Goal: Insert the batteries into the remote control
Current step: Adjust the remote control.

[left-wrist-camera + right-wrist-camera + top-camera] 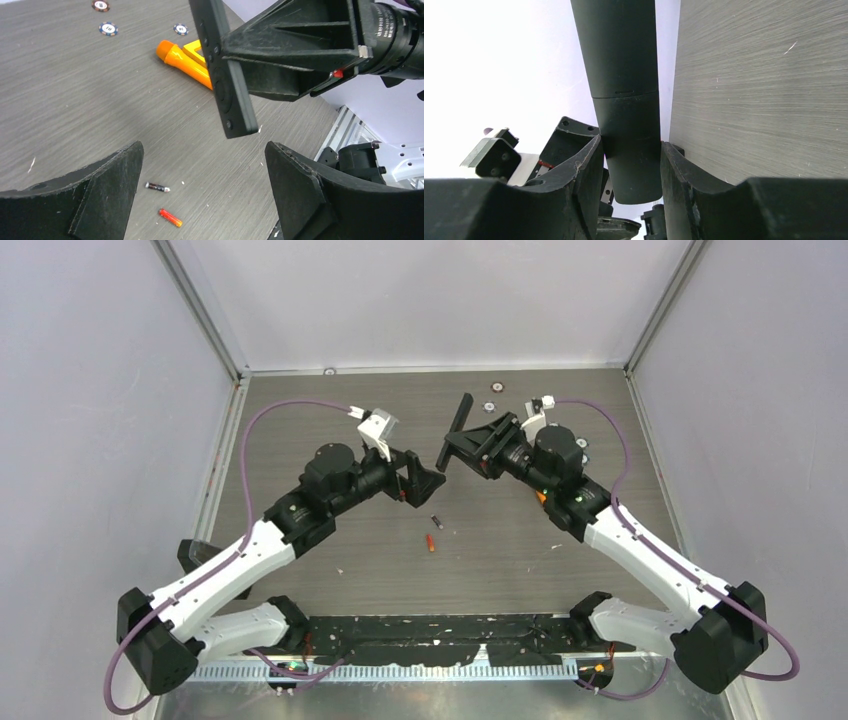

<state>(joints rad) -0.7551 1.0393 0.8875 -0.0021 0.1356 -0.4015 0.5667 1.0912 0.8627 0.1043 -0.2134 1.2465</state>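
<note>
Aloft, right claw (630, 155) clamping remote control (227, 75), left claw (202, 165) agape (empty), batteries (157, 187) loose on table (75, 90).

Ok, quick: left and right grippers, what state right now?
Left gripper: open, holding nothing.
Right gripper: closed on the remote control.

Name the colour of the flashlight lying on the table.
Orange. The flashlight shows best in the left wrist view.

batteries (430, 543) reachable from above, remote (458, 425) held aloft
</note>
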